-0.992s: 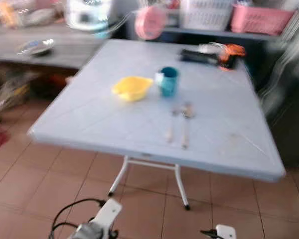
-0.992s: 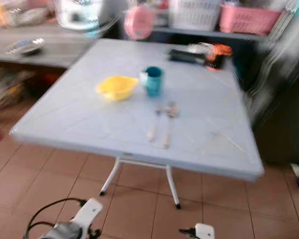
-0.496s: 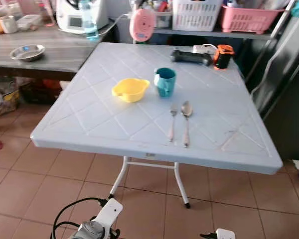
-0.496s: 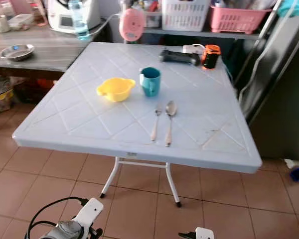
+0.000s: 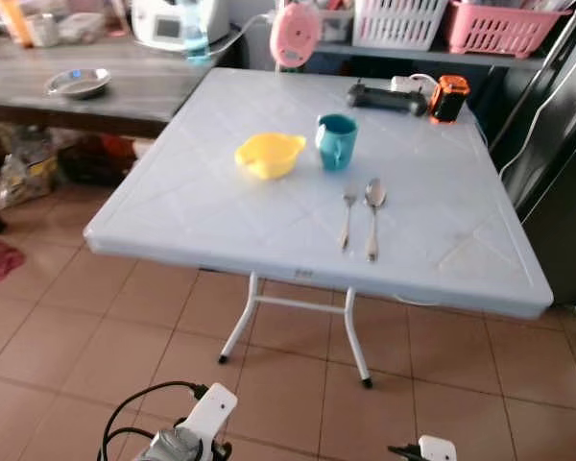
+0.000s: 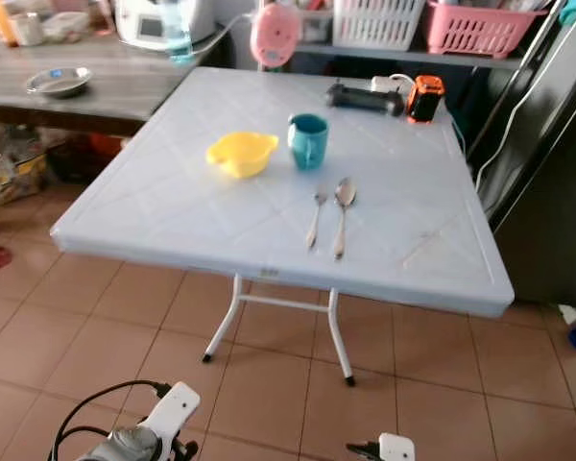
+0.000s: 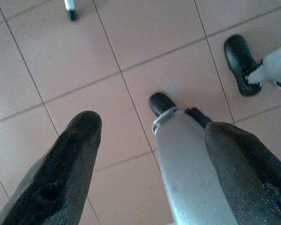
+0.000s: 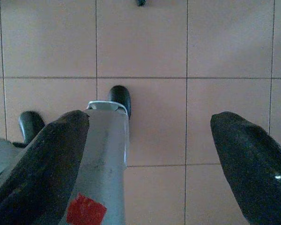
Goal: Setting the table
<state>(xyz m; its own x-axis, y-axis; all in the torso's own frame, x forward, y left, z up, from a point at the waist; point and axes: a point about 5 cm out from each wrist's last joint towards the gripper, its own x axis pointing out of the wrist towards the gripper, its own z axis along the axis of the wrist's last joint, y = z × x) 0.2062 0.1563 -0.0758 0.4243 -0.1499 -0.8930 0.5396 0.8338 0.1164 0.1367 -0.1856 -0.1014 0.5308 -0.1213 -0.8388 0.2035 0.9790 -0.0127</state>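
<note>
A white folding table [image 5: 221, 221] stands ahead of me on the tiled floor. On it sit a yellow bowl [image 5: 269, 155] and, just to its right, a teal mug [image 5: 336, 141]. Nearer the front edge a fork [image 5: 348, 216] and a spoon [image 5: 373, 213] lie side by side, handles toward me. Both arms hang low, well short of the table. My left gripper [image 7: 152, 131] is open over the floor tiles, and so is my right gripper [image 8: 150, 121], with nothing between the fingers of either.
A grey counter at the back left holds a steel bowl [image 5: 77, 82]. Behind the table are a pink fan [image 5: 296, 21], a white basket [image 5: 398, 19] and a pink basket [image 5: 499, 27]. A black and orange tool [image 5: 448, 98] lies at the table's far edge. A dark cabinet [image 5: 566, 192] flanks the right.
The camera has moved: the blur has cleared and the table now sits slightly farther off and more to the right. Nothing on the table has shifted; both arms still hang.
</note>
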